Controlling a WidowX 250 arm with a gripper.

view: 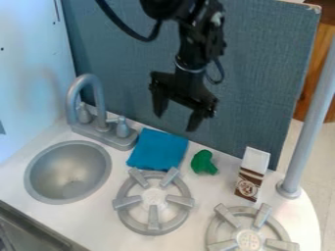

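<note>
Fingers point(159, 103) of the black end effector point(175, 123) stood spread apart in the camera view, with nothing between them. The arm point(196, 44) hung from the top edge, a dark cable point(124, 24) looping out beside it, and the end effector was tilted, one finger lower in the view than the other. It was above the surface point(209, 193), in front of the upright blue-gray panel point(262, 73) and touching none of the things below.

Nearest to it was a blue cloth point(158, 149), which lay flat on the surface near the foot of the panel. On one side of the cloth was the gray faucet point(99, 100) with its two handles, its base close to the cloth; on the other, a little apart, sat a small green object point(203, 163) of rounded, uneven shape, too indistinct to identify. Farther right, a brown and white carton point(252, 174) stood upright, well apart from the cloth.

Toward the camera from the cloth, and just beside it, was one gray burner point(153, 218) with thick spokes. A second burner point(226, 215) lay nearer the lower right, partly cut off by the bottom edge. The round gray sink point(68, 171) was set into the surface at the left, and a gray pole point(313, 117) rose from the surface at the right.
</note>
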